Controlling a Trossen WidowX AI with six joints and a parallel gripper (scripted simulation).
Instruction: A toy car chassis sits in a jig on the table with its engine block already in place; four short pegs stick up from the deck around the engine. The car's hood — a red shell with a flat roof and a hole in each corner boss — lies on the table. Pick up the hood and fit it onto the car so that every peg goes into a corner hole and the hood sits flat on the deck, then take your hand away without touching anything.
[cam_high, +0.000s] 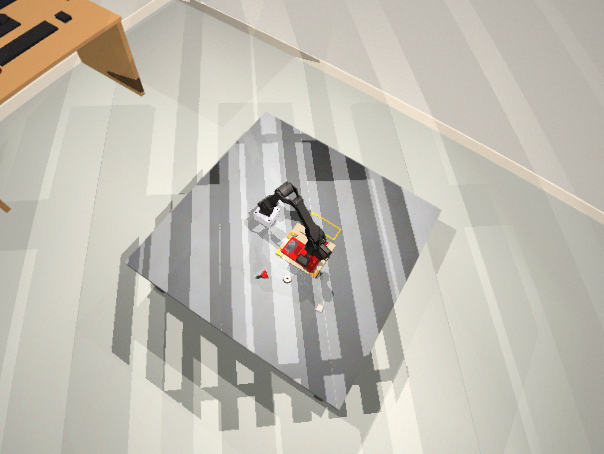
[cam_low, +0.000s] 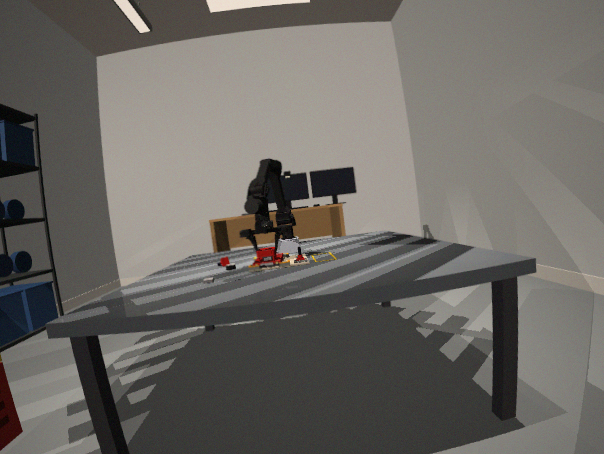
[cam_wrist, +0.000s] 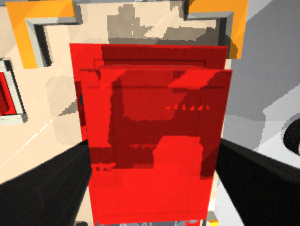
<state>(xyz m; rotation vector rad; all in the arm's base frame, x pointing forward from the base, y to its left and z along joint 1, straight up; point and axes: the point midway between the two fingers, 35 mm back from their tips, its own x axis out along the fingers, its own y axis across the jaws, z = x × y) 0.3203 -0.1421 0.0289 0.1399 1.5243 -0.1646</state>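
Tool (cam_high: 311, 256) (cam_low: 258, 250) (cam_wrist: 153, 143): clamped on red hood (cam_high: 311, 263) (cam_low: 267, 254) (cam_wrist: 155, 145). Hood: over chassis (cam_high: 291, 248) (cam_wrist: 150, 54) in jig (cam_wrist: 235, 30). Pickup, carry: done. Peg seating: unconfirmed, pegs hidden. Remaining, apparently: lowering or pressing flat, release, untouched withdrawal.

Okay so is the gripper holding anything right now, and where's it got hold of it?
Yes, the gripper has the red hood, gripped across its two long side edges, one finger on each.
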